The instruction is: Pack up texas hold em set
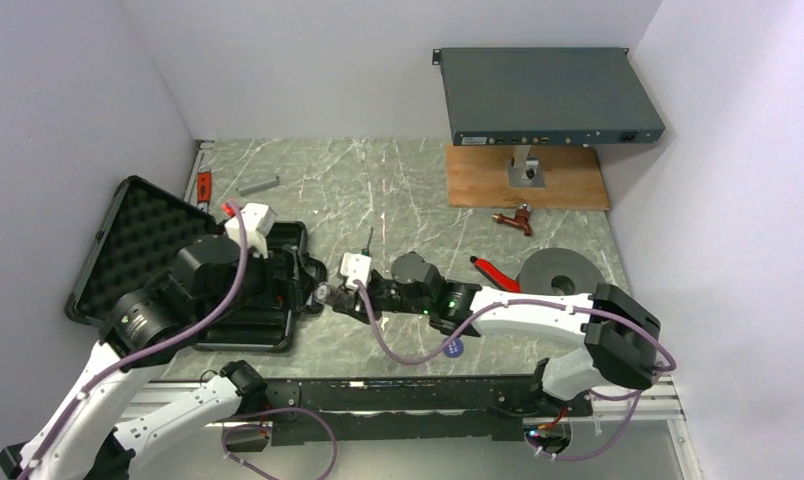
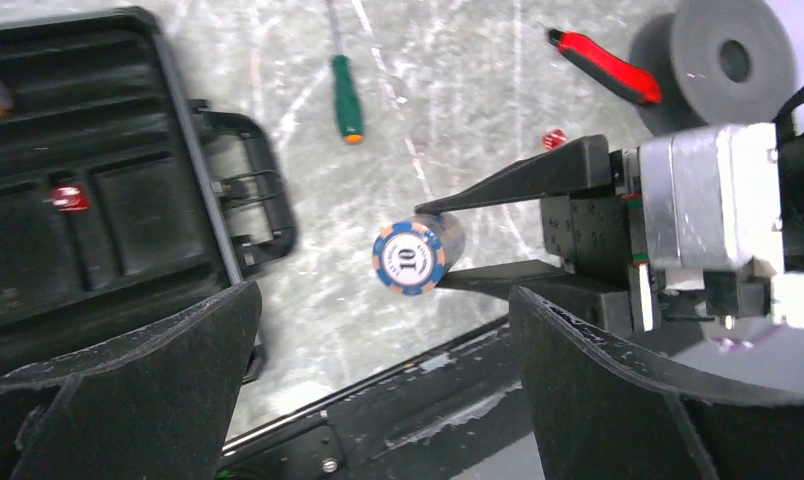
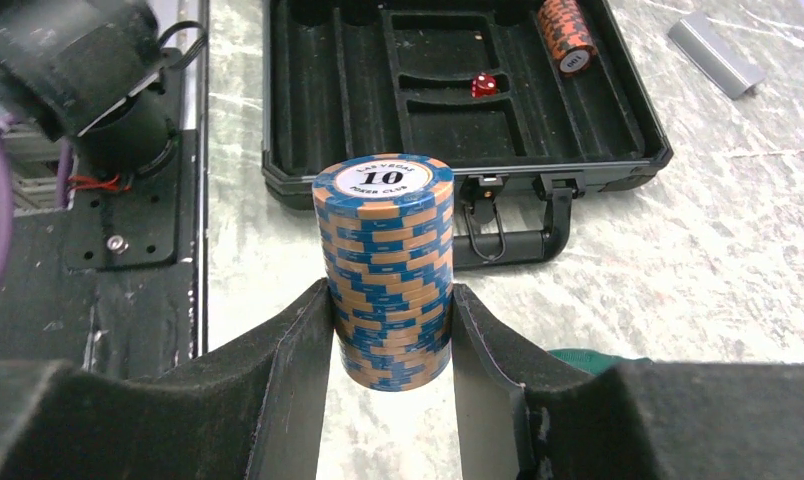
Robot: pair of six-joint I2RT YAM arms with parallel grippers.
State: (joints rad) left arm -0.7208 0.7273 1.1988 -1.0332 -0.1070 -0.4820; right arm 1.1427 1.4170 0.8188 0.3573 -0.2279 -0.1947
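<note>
Right fingers (image 3: 278, 390) are clamped on the chip stack (image 3: 383, 270), gripping its curved sides. The stack is off the counter (image 1: 378, 190), on its side, long axis running along the fingers and pointing straight at the case (image 3: 618, 130). The case lies dead ahead, open, handle (image 3: 503, 235) side nearest. Its troughs run the same way as the stack axis, so I'd judge this a carry forward and a lower, with little or no twist. The left-hand troughs look free; the second stack (image 3: 566, 30) sits in the far right one, and the packed die (image 3: 483, 85) in a middle pocket. In the way: the handle and front wall need clearing, and the left arm (image 1: 208, 265) hangs over the tray, which may crowd the drop. Left fingers (image 2: 128, 400) are spread wide, holding nothing, hovering beside the case front. Right arm (image 1: 538, 315) is the one for this. Loose die (image 2: 553, 140) and button (image 1: 455, 348) lie on the counter near it. Screwdriver (image 2: 345, 95), red-handled tool (image 2: 603, 65) and disc (image 2: 723, 60) are well clear of the path.
</note>
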